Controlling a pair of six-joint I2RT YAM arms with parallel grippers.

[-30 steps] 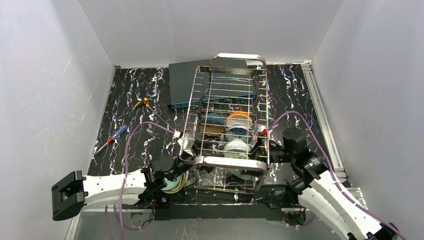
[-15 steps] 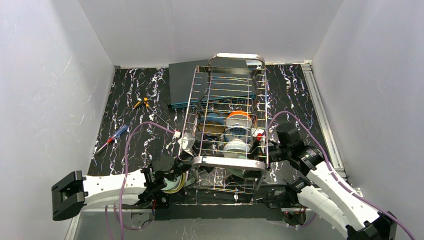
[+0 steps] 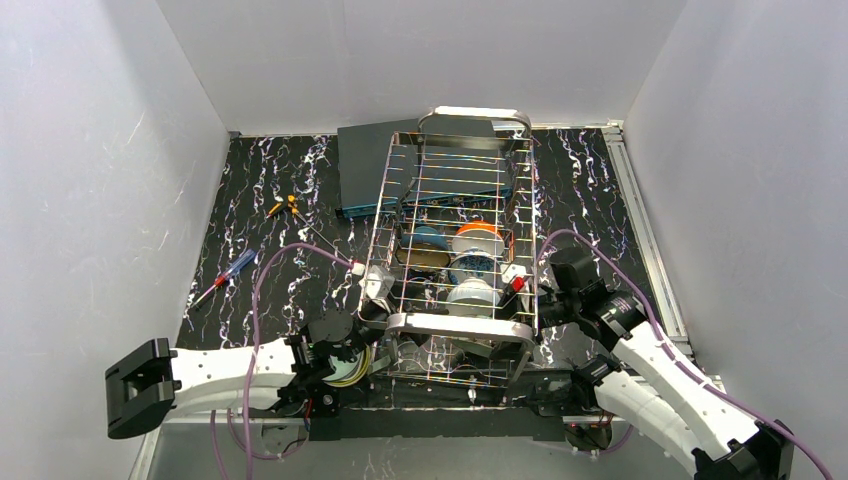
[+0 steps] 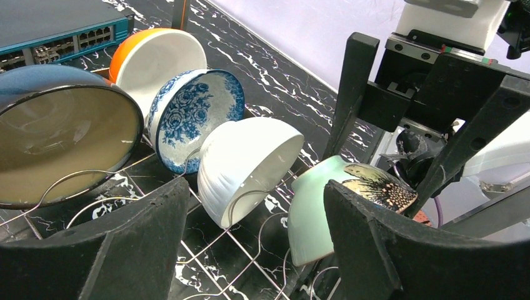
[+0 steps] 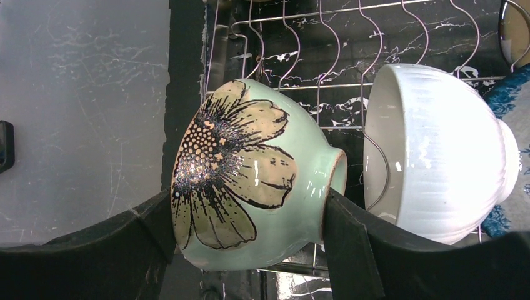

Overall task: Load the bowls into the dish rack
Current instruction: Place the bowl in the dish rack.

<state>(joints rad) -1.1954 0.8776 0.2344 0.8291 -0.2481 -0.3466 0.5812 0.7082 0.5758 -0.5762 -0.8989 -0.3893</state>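
The steel wire dish rack (image 3: 460,324) stands mid-table. Standing on edge in its tines are a beige bowl (image 4: 59,140), a white bowl with an orange outside (image 4: 159,59), a blue-patterned bowl (image 4: 197,119) and a white ribbed bowl (image 4: 250,165). My right gripper (image 5: 247,215) is shut on a pale green bowl with a flower print (image 5: 250,181). It holds the bowl on edge at the rack's near end, next to the white ribbed bowl (image 5: 437,150). My left gripper (image 4: 250,250) is open and empty at the rack's near-left side, facing the pale green bowl (image 4: 319,212). A coil of yellow wire (image 3: 350,368) sits under my left wrist.
A flat dark-teal box (image 3: 375,170) lies behind the rack. Screwdrivers (image 3: 225,275) and small pliers (image 3: 285,207) lie on the left of the black marbled table. A metal rail (image 3: 650,230) runs along the right wall. White walls close three sides.
My right gripper has moved left and forward to the rack's near end with the pale green bowl. My left arm has shifted only slightly.
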